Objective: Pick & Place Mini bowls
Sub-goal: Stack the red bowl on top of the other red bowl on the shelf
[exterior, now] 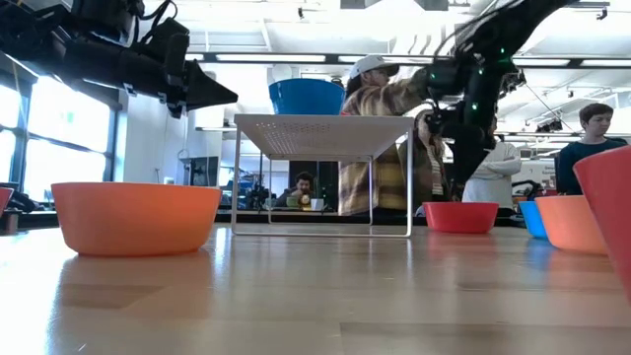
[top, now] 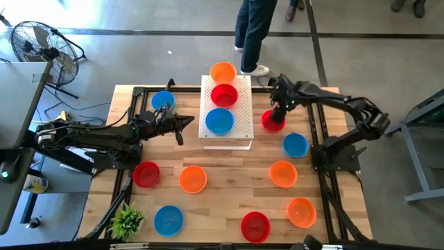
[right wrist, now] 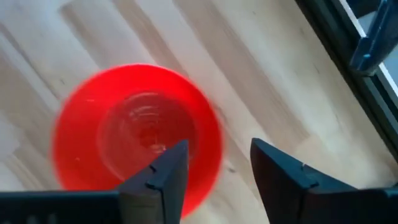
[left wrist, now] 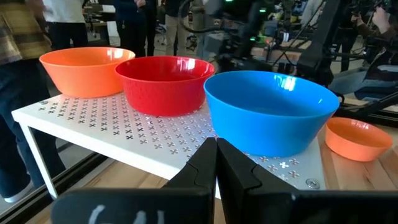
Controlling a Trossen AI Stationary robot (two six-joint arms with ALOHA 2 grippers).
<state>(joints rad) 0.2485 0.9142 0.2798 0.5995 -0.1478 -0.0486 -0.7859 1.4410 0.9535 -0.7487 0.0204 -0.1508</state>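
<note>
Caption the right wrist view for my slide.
Open right gripper above a red mini bowl on the wooden table.

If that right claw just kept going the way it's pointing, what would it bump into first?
Most likely the red bowl sitting on the wooden table beside the white platform. The right gripper points down at it with jaws open, one finger over its rim.

Glossy smooth plastic mini bowls point(left wrist: 268, 112), matt white perforated metal platform point(left wrist: 93, 118), pale grained wooden table point(top: 222, 198).

Two dark jointed arms, black cables, wedge-shaped fingers point(right wrist: 163, 177)
</note>
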